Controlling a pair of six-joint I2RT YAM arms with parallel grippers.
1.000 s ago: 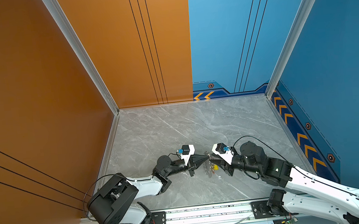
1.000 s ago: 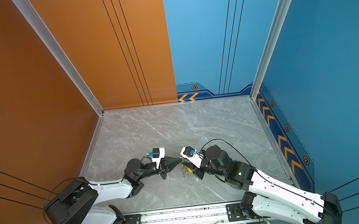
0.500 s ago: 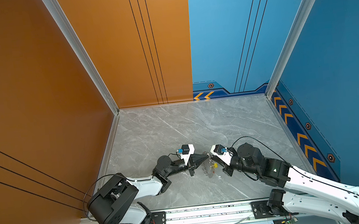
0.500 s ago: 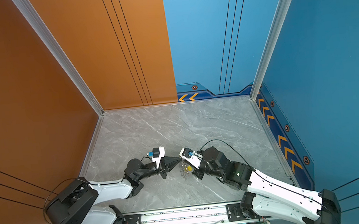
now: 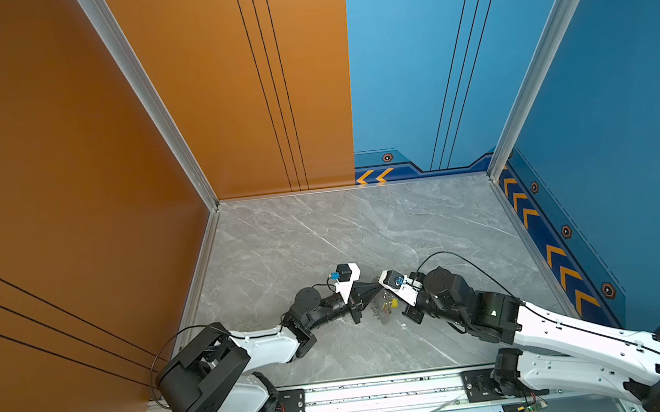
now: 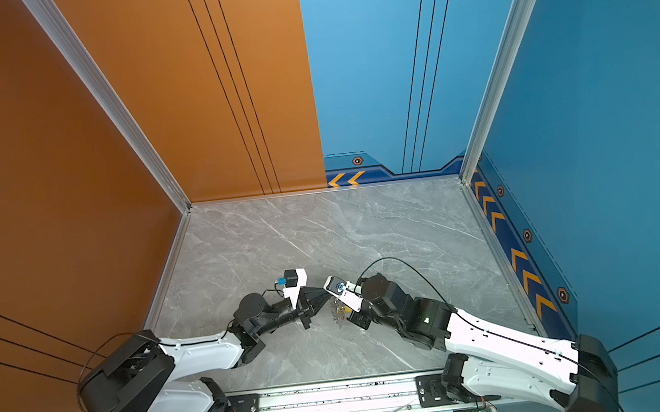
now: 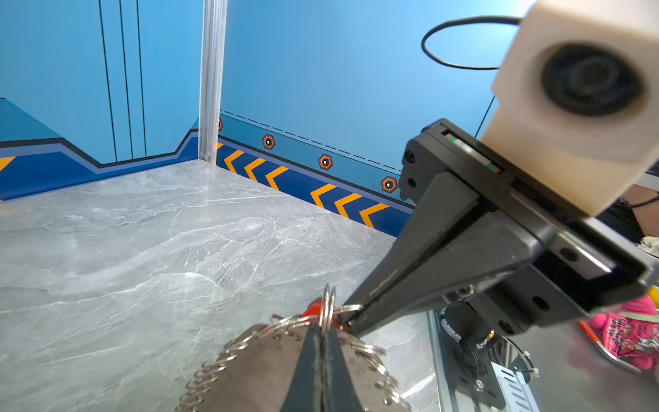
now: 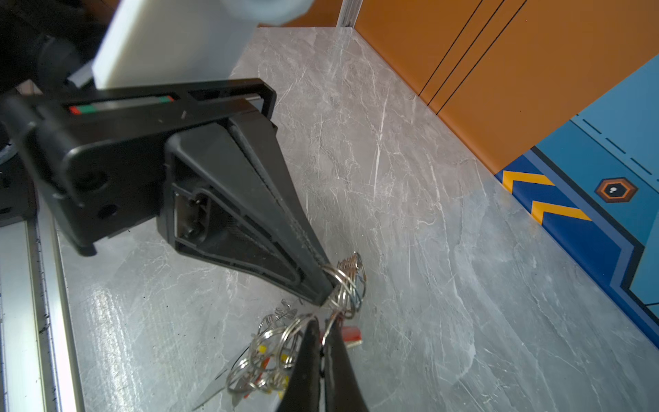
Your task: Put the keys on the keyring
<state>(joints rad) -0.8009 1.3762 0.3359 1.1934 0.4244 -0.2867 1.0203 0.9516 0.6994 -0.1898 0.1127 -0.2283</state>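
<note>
Keys (image 5: 389, 305) with yellow and red tags bunch at lower centre in both top views, right gripper (image 8: 322, 328) clamped shut on a silver ring (image 8: 297, 320) among them, left gripper (image 7: 322, 326) pinched tight on the keyring (image 7: 328, 303) — grey table (image 5: 323, 237) stretching beyond.

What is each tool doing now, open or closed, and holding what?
Left tool: closed, pinching the upright silver ring.
Right tool: closed, pinching the flat silver ring.

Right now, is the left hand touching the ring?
Touching. The left wrist view shows the left hand pinched shut on the ring, which stands up between its fingertips.
</note>
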